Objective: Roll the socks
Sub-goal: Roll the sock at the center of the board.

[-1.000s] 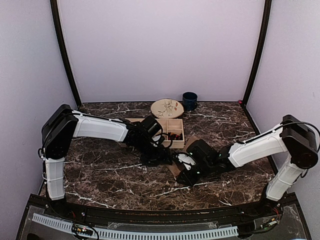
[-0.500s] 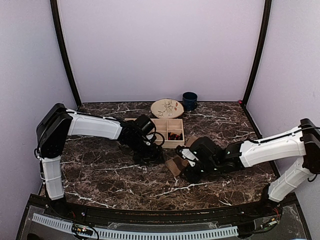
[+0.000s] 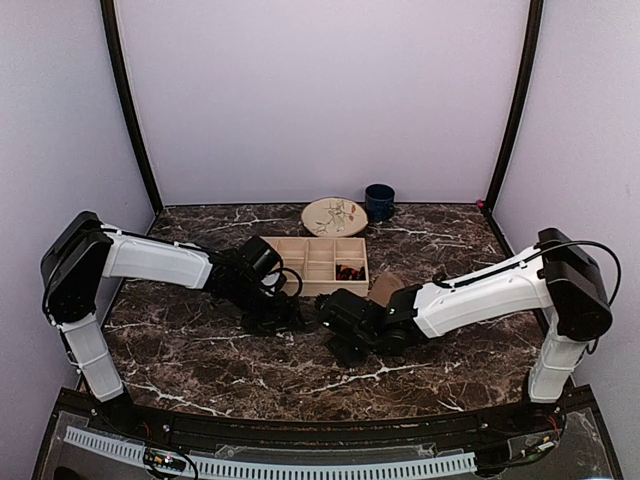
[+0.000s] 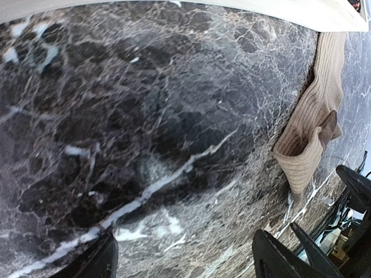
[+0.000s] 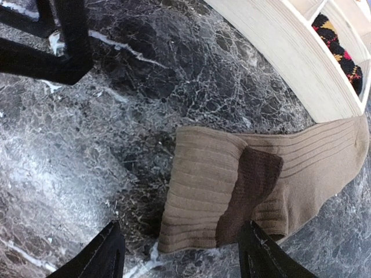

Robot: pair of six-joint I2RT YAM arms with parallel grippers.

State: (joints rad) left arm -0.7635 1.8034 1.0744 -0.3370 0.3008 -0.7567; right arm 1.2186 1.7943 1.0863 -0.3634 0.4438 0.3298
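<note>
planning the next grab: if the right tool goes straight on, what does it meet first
Most likely the tan sock, lying on the table ahead of the open right tool; depth is unclear.

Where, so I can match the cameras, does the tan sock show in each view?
Top external: tan sock right of centre, partly hidden.
Left wrist: tan sock along the right edge.
Right wrist: tan sock lower centre, near end folded over.
Shared landmark: wooden divided box beside it.
</note>
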